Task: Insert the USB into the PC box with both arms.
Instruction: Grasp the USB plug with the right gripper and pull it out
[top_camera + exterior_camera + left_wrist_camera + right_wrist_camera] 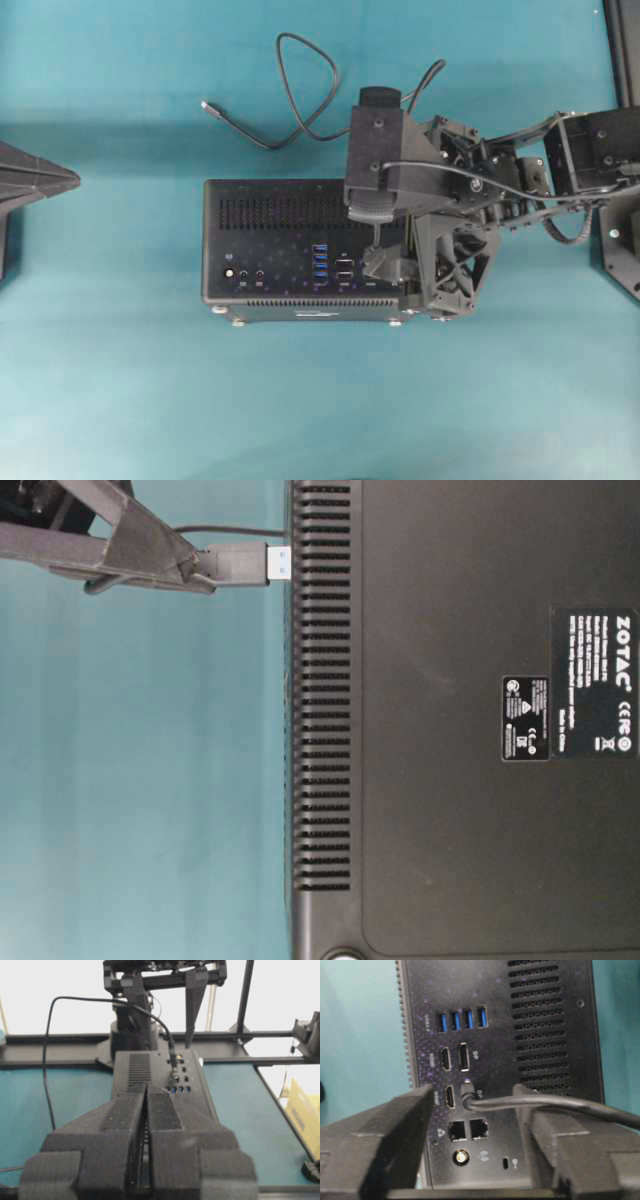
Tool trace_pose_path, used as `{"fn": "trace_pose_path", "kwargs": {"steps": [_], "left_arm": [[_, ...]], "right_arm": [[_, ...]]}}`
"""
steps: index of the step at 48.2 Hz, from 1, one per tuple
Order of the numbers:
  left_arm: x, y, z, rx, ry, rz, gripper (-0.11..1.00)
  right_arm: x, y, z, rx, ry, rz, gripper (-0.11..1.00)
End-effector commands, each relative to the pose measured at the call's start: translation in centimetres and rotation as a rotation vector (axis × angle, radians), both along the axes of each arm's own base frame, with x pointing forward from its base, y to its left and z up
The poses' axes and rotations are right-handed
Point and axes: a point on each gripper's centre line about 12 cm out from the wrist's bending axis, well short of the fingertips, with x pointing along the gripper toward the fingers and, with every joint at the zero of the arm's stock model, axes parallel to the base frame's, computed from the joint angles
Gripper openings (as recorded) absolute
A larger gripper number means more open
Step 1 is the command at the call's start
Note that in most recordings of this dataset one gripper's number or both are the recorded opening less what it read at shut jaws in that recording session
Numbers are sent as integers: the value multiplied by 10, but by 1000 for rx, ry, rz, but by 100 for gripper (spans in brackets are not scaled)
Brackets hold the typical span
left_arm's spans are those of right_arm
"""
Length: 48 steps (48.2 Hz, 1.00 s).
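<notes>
Two arms, one PC box [270, 240], one cable [290, 80], all on the teal table [300, 400].

Right claw [473, 1091] hung over the box's port face with its two fingers spread. One USB [466, 1094] sat between those fingers with a gap on each side in the wrist view, so the claw was released and not gripping it. In the table-level view the plug's silver and blue tip met the box's edge, with metal shell showing outside. How deep it went I could not tell. The cable left the plug and crossed over one of that claw's fingers.

Just past the right claw's fingertips were four blue ports [460, 1019] in one row. Nearer the fingertips were three uncovered slim video slots, and the plug stood at the fourth spot. Back between the finger bases were two network jacks [468, 1130] side by side and one gold round connector [461, 1157].

Left claw [146, 1095] was clenched, fingers pressed together with nothing between them. It was well apart from the box, which lay straight ahead of its tips in the wrist view.

The cable made one loop on the table beyond the box, well away from both claws. Its one small silver-tipped end [206, 105] lay loose there.
</notes>
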Motion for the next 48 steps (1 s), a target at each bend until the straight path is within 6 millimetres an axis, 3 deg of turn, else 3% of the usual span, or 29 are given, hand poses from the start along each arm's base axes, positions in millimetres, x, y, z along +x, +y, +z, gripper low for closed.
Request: {"fn": "trace_pose_path", "kwargs": {"steps": [1,20,37,48], "left_arm": [[1,-1,5,-2,-12,-4,0],[1,0,5,-11,-13,-3,0],[1,-1,5,-11,-13,-5,0],[1,-1,5,-11,-13,-5,0]], "right_arm": [[-1,1,8,7,-25,-2,61],[-1,1,4,3,-12,0,56],[-1,2,4,1,-15,5,20],[0,3,6,5,-21,4,11]]}}
